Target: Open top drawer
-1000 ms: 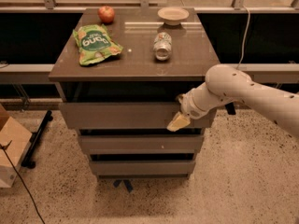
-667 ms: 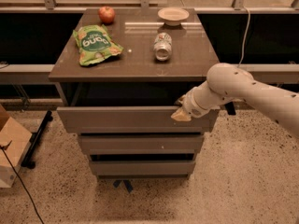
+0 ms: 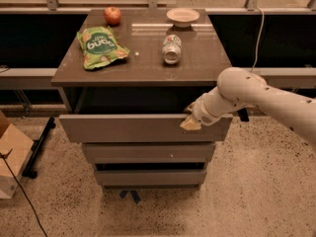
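- The top drawer (image 3: pixel 143 128) stands partly out from the cabinet, its flat grey front forward of the two narrower drawer fronts (image 3: pixel 148 152) below.
- Behind its front panel the box interior is dark; nothing inside can be made out.
- The gripper (image 3: pixel 190 124) sits at the panel's upper edge, near its right end, touching it; it is closed, but whether it has hold of the panel cannot be told.
- On the cabinet top (image 3: pixel 148 68) are a green snack bag (image 3: pixel 101 47), an apple (image 3: pixel 112 16), a can (image 3: pixel 171 49) on its side, and a shallow bowl (image 3: pixel 182 17).
- A cardboard box (image 3: pixel 12 157) stands on the floor at the left.
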Controlling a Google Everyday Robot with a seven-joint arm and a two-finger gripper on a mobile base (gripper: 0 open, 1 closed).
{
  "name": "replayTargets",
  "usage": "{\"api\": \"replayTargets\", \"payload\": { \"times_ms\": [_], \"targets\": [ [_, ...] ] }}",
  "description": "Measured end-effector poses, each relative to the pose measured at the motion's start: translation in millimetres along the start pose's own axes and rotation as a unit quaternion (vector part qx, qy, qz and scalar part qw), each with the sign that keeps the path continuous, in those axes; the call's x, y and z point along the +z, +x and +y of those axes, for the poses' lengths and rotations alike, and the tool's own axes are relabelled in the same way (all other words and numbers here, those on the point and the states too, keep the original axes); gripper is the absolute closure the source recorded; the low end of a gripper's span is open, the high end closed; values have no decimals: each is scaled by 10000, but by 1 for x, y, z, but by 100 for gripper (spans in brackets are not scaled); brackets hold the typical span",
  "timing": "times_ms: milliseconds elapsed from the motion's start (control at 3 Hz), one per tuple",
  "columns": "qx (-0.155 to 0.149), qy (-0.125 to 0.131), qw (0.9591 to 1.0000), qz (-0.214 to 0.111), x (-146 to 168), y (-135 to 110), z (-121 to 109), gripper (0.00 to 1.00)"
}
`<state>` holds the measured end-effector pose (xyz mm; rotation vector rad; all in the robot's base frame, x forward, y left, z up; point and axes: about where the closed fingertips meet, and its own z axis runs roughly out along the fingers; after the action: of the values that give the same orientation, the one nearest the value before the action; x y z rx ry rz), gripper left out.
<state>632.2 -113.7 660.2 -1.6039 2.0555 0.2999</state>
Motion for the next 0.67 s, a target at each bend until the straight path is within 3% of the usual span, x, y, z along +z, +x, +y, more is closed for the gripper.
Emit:
{"api": "replayTargets", "payload": {
  "times_ms": [333, 667],
  "targets": [
    [67, -142, 9999, 64, -9, 4, 16, 73],
    [66, -145, 9999, 65, -9, 4, 16, 50]
  ]
}}
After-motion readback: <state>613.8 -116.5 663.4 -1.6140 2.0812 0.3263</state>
